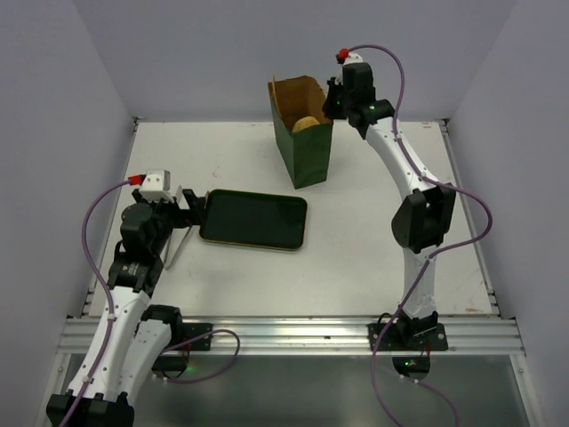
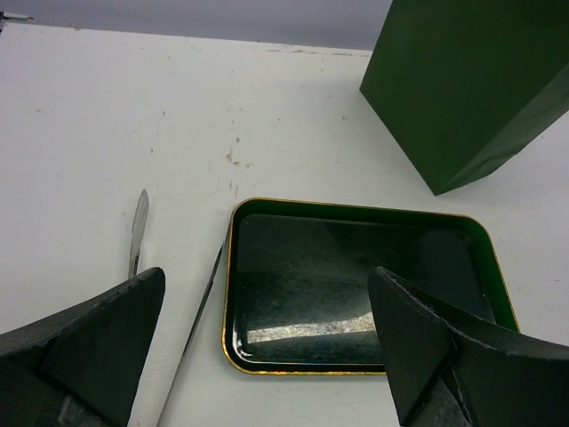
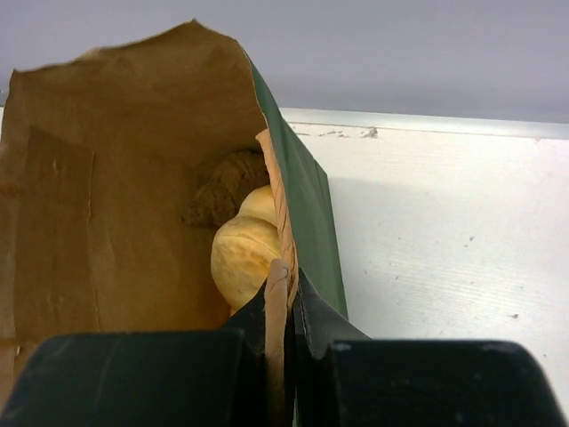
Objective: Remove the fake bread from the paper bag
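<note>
- R gripper (image 3: pixel 283 292): jaws pressed together, pinching paper bag (image 3: pixel 116 178) wall at rim.
- Fake bread (image 3: pixel 242 253) inside bag; bag upright.
- L gripper (image 2: pixel 267 311): spread wide, over tray (image 2: pixel 356 208).

paper bag (image 1: pixel 307 156) mouth open above, right tool (image 3: pixel 286 302) pinching its rim

The left arm (image 1: pixel 133 267) sits folded low, its left gripper (image 2: pixel 267 280) pointing forward with jaws spread wide and nothing between them. The right arm (image 1: pixel 418 213) stretches far forward, elbow bent, its right gripper (image 3: pixel 283 286) pinched tight on the paper bag (image 3: pixel 133 178) wall's top edge.
</note>
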